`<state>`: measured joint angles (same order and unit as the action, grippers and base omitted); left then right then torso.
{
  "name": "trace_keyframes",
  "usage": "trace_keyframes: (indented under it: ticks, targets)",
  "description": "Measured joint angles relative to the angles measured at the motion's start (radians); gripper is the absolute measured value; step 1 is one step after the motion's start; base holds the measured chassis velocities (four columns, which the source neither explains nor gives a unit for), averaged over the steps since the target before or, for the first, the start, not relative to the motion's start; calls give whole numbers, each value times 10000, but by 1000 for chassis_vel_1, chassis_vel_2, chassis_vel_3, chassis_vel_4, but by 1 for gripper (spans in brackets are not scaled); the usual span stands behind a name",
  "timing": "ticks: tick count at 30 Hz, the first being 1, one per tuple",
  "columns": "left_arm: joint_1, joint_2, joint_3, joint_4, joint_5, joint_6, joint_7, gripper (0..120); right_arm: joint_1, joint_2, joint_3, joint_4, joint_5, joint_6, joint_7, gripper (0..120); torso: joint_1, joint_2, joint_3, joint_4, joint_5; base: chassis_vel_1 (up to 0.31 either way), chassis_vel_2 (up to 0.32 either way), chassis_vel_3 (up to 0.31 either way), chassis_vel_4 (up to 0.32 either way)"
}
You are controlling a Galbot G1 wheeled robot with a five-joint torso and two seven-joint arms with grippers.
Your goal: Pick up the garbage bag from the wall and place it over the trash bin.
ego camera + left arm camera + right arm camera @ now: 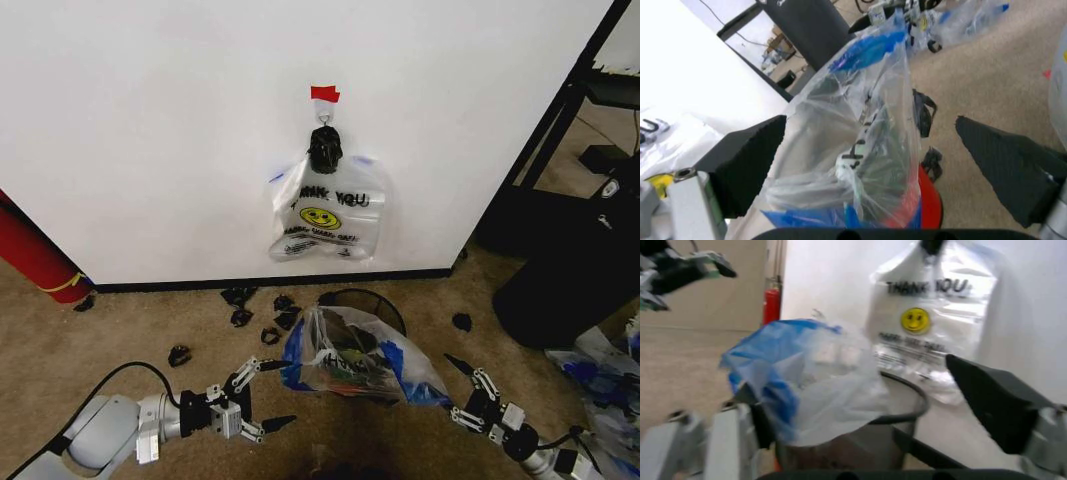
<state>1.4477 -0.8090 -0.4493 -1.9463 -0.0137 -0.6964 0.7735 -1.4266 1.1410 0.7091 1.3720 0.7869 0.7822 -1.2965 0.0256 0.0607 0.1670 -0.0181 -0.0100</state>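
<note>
You can see little of the trash bin: the garbage bag covers most of it, so the head view gives you just the far arc of the black rim, and the left wrist view just a sliver of red base. What shows dark through the crinkled plastic is hard to make out. The bag lies over the top of the bin in front of the wall, its blue patches at the lower corners, leaning toward you. Your left gripper hovers just beside the bag's left edge, its fingers spread wide; in the left wrist view the bag fills the gap between them, and you cannot tell whether either pad touches it. Your right gripper is near the bag's right corner, also spread apart and holding nothing, its arm cut off by the frame. A second bag lettered "THANK YOU" hangs on the wall under a red tape piece.
</note>
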Motion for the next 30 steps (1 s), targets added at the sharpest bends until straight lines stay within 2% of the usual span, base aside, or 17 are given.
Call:
trace_keyframes:
  ticks: [3,5,9,15,20,30]
  targets:
    - [-91,-113,213,119,2,-19,-53,100,192,-48,-27,-367,-87,163,739,98,0,0,0,0,-1,0,0,0,0]
    - [-147,-146,335,236,37,-56,-75,100,250,-57,-204,-573,-204,253,1528,100,0,0,1,0,-1,0,0,0,0]
    - [-257,-152,471,365,77,-73,-103,100,309,23,-392,-837,-340,260,1865,100,0,0,1,0,0,0,0,0,0]
    - [-402,-107,583,420,82,-60,-166,100,500,167,-39,-1010,-1348,350,1126,100,0,0,1,-1,1,0,0,0,0]
    - [-406,-123,621,433,86,-57,-208,100,811,267,1181,-877,-2815,394,-459,100,0,0,1,-1,-1,0,0,0,0]
    - [-363,-183,616,344,107,-47,-258,100,869,242,1368,-889,-3282,404,-1157,100,0,0,1,-1,-1,0,0,0,0]
